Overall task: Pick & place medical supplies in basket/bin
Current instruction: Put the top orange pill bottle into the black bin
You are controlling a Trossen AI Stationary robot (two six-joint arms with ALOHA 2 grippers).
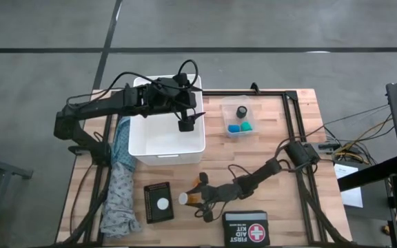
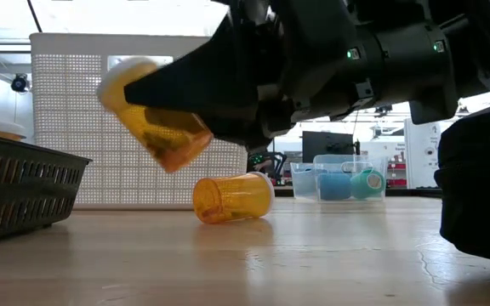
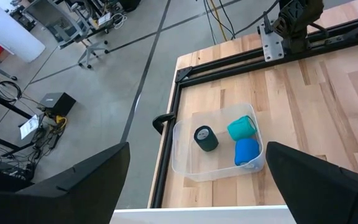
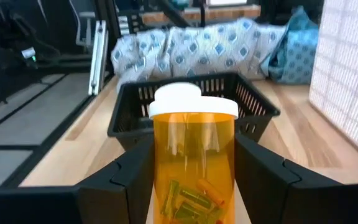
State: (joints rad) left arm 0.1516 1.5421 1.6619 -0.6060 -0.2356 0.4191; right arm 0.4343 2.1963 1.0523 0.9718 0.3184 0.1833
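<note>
My right gripper (image 1: pixel 197 198) is near the table's near edge, shut on an orange pill bottle (image 4: pixel 194 155) with a white cap; in the low view that pill bottle (image 2: pixel 151 110) is in the air. A second orange bottle (image 2: pixel 232 197) lies on its side on the wood behind it. My left gripper (image 1: pixel 185 124) hangs open over the right part of the large white basket (image 1: pixel 164 141) and touches nothing. The clear tub (image 3: pixel 219 143) holds a black, a green and a blue round piece. The teal patterned cloth (image 1: pixel 119 182) lies along the table's left edge. My right gripper pinches the pill bottle's orange body (image 4: pixel 166 180) between its two fingers, below the white cap (image 4: pixel 193 102), which points away from the wrist. The fingers come from the table's right side, slanting down, and lie along the bottle. The bottle is lifted clear and tilted, cap end higher (image 2: pixel 122 76).
A small black slotted basket (image 1: pixel 158 203) with a white round piece inside sits just left of the held bottle. The black FIRST AID KIT case (image 1: pixel 245 227) lies at the near edge. A black metal frame (image 1: pixel 298 131) runs along the table's right side.
</note>
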